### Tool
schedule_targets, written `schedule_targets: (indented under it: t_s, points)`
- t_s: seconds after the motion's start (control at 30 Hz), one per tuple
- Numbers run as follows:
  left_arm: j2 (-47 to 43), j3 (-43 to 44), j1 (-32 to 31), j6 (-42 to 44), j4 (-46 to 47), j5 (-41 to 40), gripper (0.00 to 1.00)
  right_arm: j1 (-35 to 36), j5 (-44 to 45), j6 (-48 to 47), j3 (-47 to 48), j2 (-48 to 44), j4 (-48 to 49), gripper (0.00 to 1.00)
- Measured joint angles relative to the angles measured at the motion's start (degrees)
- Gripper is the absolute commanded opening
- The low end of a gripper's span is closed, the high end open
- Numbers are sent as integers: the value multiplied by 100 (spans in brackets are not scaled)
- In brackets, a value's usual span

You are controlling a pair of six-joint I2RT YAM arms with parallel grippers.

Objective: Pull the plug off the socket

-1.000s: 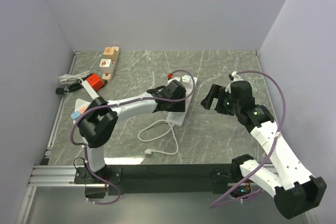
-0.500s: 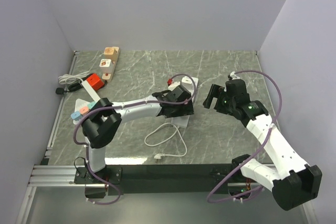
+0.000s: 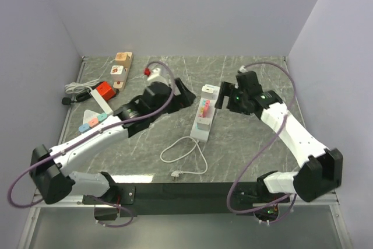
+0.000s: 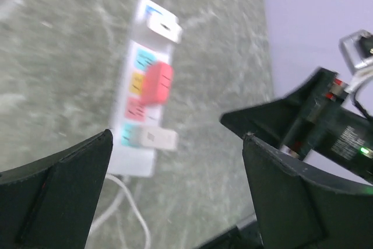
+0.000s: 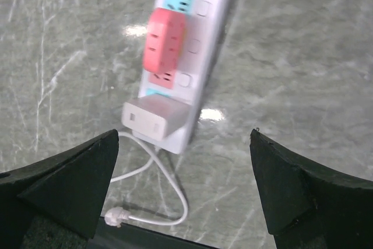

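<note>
A small black plug (image 3: 66,101) on a thin black cord lies at the far left by the wall, far from both grippers; what it joins to is too small to tell. It does not show in either wrist view. My left gripper (image 3: 185,95) is open and empty, just left of a white power strip (image 3: 201,127). In the left wrist view the strip (image 4: 133,158) lies ahead between the open fingers of that gripper (image 4: 175,193). My right gripper (image 3: 222,102) is open and empty, just right of the strip's far end. It hangs open (image 5: 183,188) over the strip (image 5: 205,39).
The white strip carries a red adapter (image 5: 165,39) and two white adapters (image 5: 156,118); its white cord (image 3: 185,154) loops toward the near edge. A wooden strip (image 3: 122,69), an orange-red block (image 3: 105,90), a coiled white cord (image 3: 76,88) and a strip with coloured buttons (image 3: 93,121) lie at the left.
My left arm has swung back and to the left off the white strip, which now lies uncovered. My right gripper has moved left and farther back, up to the strip's far end.
</note>
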Motion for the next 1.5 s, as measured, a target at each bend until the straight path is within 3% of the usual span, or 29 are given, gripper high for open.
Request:
schedule_targets:
  t_s: [0.1,0.23,0.47,0.67,0.87,1.0,1.07,1.2,1.27,1.33,1.37,1.5]
  points:
    - [-177,-380,553,245,289,236,92,332,109,11,647,684,-107,100]
    - [330,-708,951,627,286,645,82,638,323,76,1325,1464,-273,97]
    - [748,-1215,938,942,577,1416,81,881,717,286,2020,2533,-664,92]
    - [793,-1248,935,988,890,1622,81,960,743,420,2065,3047,-767,81]
    - [791,-1440,946,979,1110,1672,82,984,750,485,2376,3449,-802,77]
    - [791,-1554,962,940,1150,1694,82,984,793,503,2544,3536,-807,83]
    - [791,-1554,962,940,1161,1694,82,984,785,505,2448,3458,-691,88]
    - [824,-1552,962,942,1187,1692,81,973,750,566,1878,2885,-396,88]
    - [914,-1539,964,942,1193,1685,81,935,750,686,1545,2437,-275,82]
    - [1078,-1504,966,944,1185,1685,81,881,802,866,1226,1908,-186,68]
    - [1178,-1473,968,944,1176,1683,81,837,859,973,1071,1663,-138,50]
    - [1508,-1390,997,953,1174,1687,81,623,1043,1329,444,1051,87,13]
